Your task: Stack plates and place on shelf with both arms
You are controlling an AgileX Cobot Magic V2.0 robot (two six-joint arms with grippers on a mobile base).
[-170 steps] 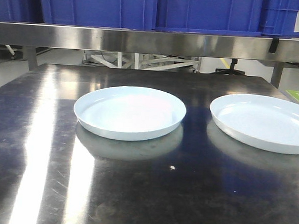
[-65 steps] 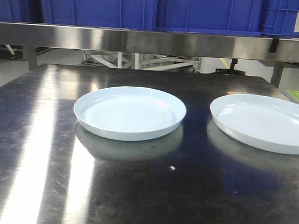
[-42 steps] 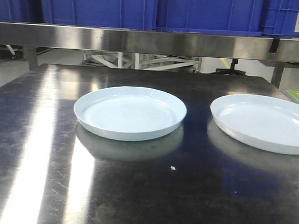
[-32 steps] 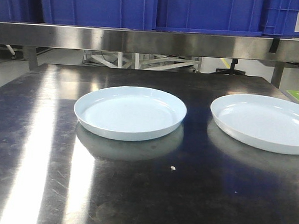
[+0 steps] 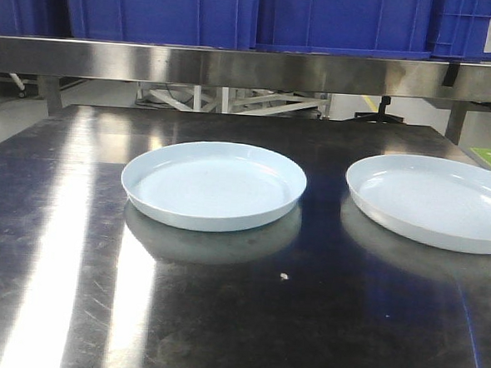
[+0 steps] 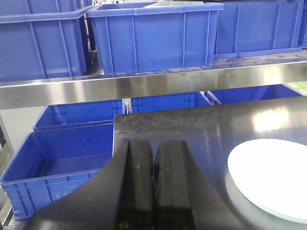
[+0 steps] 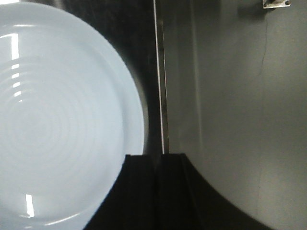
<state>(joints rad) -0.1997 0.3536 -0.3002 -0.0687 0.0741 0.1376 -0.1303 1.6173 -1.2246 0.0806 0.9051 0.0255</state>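
Shelf (image 5: 236, 67): steel rail across the top of the front view, with crates (image 5: 156, 7) standing on it. It sits above and behind the work area, so the stack will need lifting up to it.

Tabletop (image 5: 221, 316): dark, scratched steel that carries both plates.

Left plate (image 5: 213, 185): flat, rim up, near the tabletop centre. Right plate (image 5: 432, 201): flat, rim up, near the right edge. There is a clear gap between them and nothing is stacked yet. Laid side by side like this, each is probably reachable by its own arm.

Left tool (image 6: 153, 143): fingers pressed together and holding nothing. It hangs off the tabletop's left end and faces the shelf, with a plate ahead to its right.

Right tool (image 7: 156, 158): looks straight down over the tabletop's right edge, just beside the right plate, with floor (image 7: 240, 120) beyond. The view is dark, but the fingers appear closed and empty.

Judgement: task at its start. Both tools must open before either rim can be gripped.
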